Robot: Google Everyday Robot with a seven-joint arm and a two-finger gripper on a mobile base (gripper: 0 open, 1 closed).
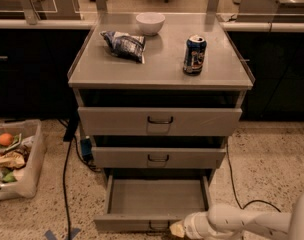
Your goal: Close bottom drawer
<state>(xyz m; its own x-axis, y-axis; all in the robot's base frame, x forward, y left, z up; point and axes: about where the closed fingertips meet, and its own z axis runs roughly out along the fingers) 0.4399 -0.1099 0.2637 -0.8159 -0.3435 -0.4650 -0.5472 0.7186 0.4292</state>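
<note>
The bottom drawer (157, 196) of the grey metal cabinet is pulled far out, its plain grey tray empty. Its low front panel (127, 223) runs along the bottom edge of the view, with the small dark wire handle (158, 228) at its middle. My gripper (176, 229) reaches in from the lower right on a white arm (242, 224) and sits at the front panel, just right of the handle. The middle drawer (158, 157) and the top drawer (159, 120) above it are closed or nearly so.
On the cabinet top (162, 59) lie a white bowl (150, 23), a snack bag (124, 44) and a blue can (194, 54). A clear bin (14, 159) with food items stands on the floor at left. Black cables (66, 174) run over the speckled floor beside the cabinet.
</note>
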